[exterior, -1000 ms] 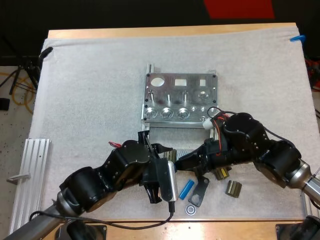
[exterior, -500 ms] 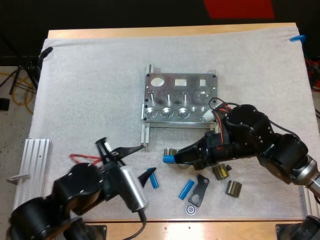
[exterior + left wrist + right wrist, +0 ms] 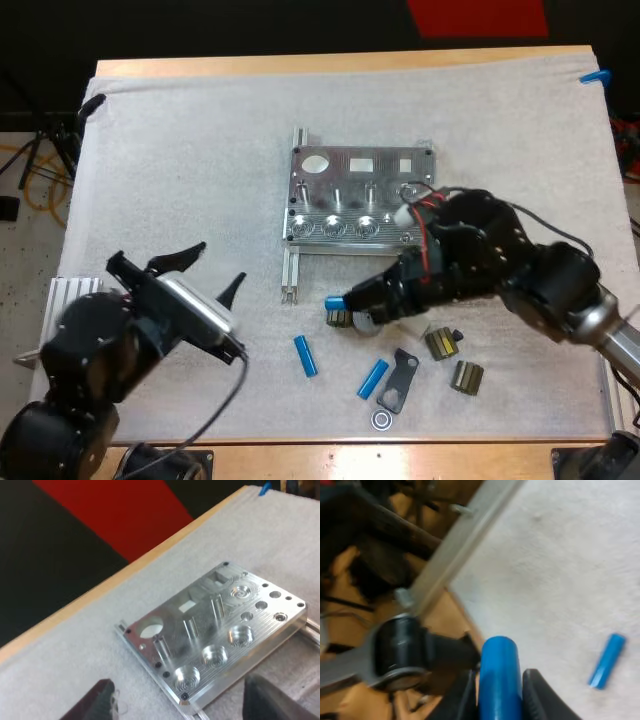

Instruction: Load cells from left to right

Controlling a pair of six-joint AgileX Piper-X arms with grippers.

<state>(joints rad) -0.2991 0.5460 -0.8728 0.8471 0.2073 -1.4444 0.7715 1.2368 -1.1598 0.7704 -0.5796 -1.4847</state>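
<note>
The metal fixture (image 3: 360, 195) lies mid-mat, with three round pockets along its near edge. My right gripper (image 3: 347, 310) is just in front of it, shut on a blue cylinder (image 3: 333, 302) whose tip sticks out to the left. In the right wrist view that blue cylinder (image 3: 499, 680) stands between my fingers (image 3: 536, 692). Two more blue cylinders (image 3: 305, 355) (image 3: 373, 378) lie loose on the mat. My left gripper (image 3: 208, 270) hovers open at the left, well away from them. In the left wrist view the fixture (image 3: 215, 630) lies beyond my open left gripper (image 3: 177, 690).
Two small dark parts (image 3: 440, 343) (image 3: 466, 377), a black bracket (image 3: 398, 380) and a ring (image 3: 381, 419) lie near the front right. An aluminium rail (image 3: 70, 292) sits at the left edge, partly under my left arm. Thin rails (image 3: 290, 275) stick out below the fixture.
My left arm has drawn back to the left and lifted away from the cylinders, open. My right gripper, still holding the blue cylinder, has shifted slightly up toward the fixture.
</note>
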